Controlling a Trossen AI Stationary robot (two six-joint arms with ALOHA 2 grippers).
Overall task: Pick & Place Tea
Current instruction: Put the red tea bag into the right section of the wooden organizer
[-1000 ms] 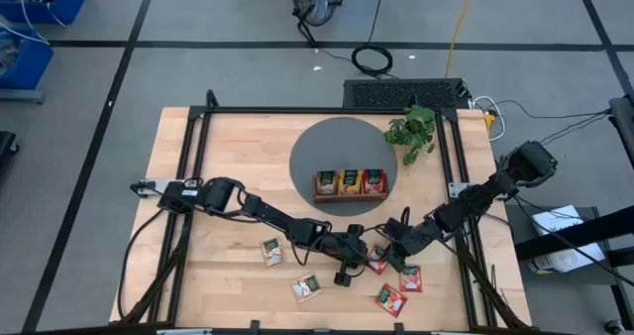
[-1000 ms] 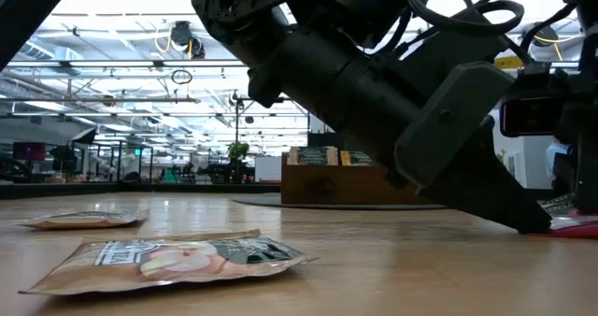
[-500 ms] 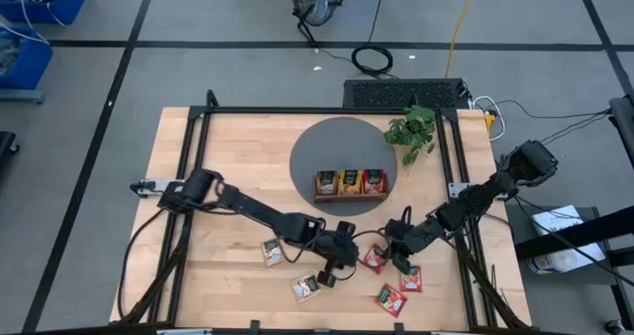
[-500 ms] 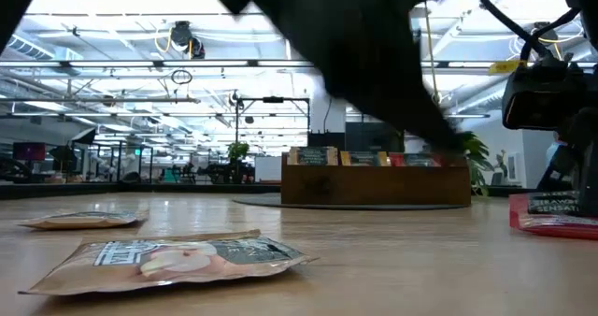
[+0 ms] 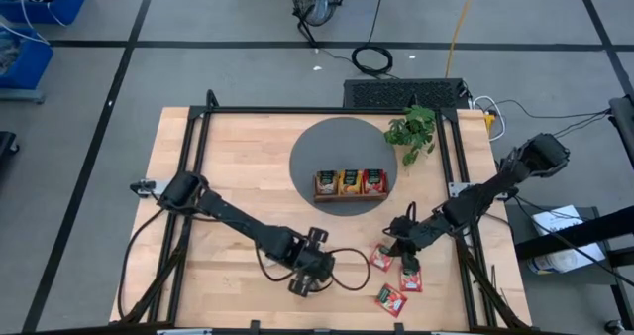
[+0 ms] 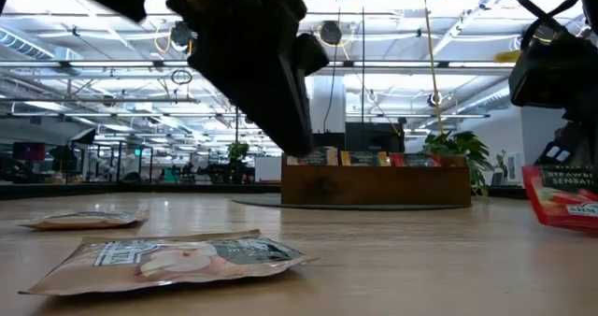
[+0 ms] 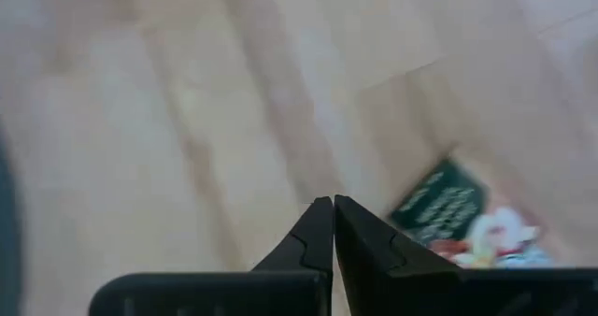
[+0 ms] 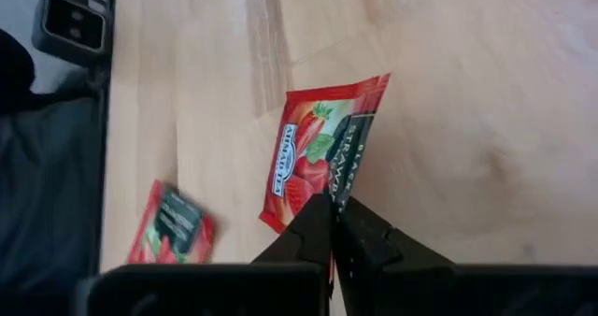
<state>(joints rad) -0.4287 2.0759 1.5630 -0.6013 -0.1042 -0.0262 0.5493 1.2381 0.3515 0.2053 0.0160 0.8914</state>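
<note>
1. The wooden table (image 5: 238, 167) carries a dark round mat (image 5: 337, 147), with a wooden tray (image 5: 350, 184) of tea on the mat's near edge.
2. The left gripper (image 5: 302, 283) hangs low over the table's front, fingers pressed together and empty, beside a pale sachet (image 7: 462, 218).
3. The right gripper (image 8: 334, 224) pinches 1 red sachet (image 8: 322, 148) by its edge, lifted off the wood.
4. 2 more red sachets (image 5: 380, 258) (image 5: 390, 299) lie flat near it.
</note>
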